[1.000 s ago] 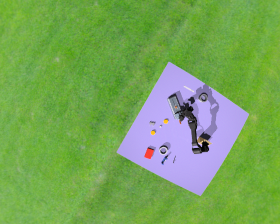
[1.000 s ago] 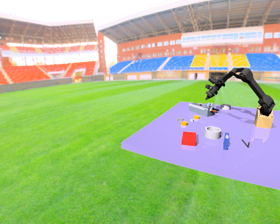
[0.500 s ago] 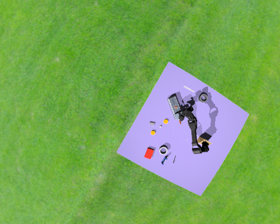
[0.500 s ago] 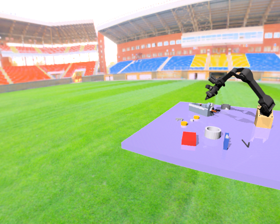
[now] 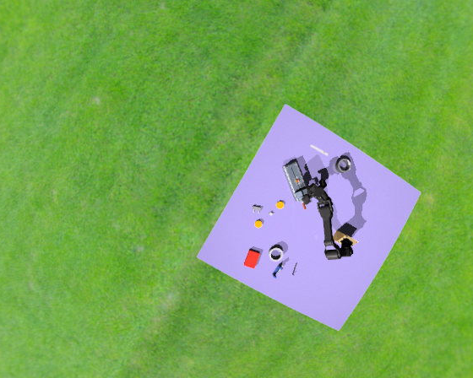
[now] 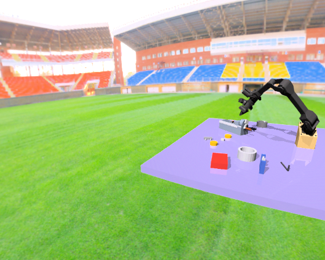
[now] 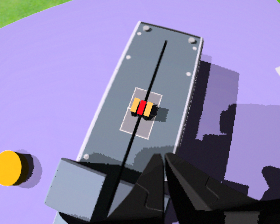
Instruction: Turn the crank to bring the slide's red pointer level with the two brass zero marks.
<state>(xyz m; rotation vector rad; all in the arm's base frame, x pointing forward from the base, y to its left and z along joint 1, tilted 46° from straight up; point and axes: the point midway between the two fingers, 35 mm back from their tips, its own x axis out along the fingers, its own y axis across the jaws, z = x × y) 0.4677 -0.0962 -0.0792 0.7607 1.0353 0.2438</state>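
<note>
Purple square tabletop (image 5: pixel 297 236) (image 6: pixel 192 168) (image 7: pixel 56 75) on grass. I have the black jointed arm (image 5: pixel 328 224) (image 6: pixel 296 101) arched, its black gripper (image 5: pixel 307 199) (image 6: pixel 241 114) (image 7: pixel 161 160) angled down above the grey slide machine (image 5: pixel 290 169) (image 6: pixel 231 127) (image 7: pixel 111 100), fingers together, empty.

The machine (image 5: pixel 290 170) (image 6: pixel 231 127) (image 7: pixel 111 100) is a long grey-blue housing, lying lengthwise, with a dark slot along its top face. Midway along the machine's top, within a pale outlined rectangle, the red pointer (image 7: pixel 142 108) stands between two brass zero marks (image 7: pixel 135 105) (image 7: pixel 149 109), one on each side. From here it appears about level with both; exact alignment cannot be confirmed. The crank's orange-red handle (image 5: pixel 304 206) (image 6: pixel 248 129) projects beyond one end of the machine, free of any grip. The crank's exact angle is unclear.
</note>
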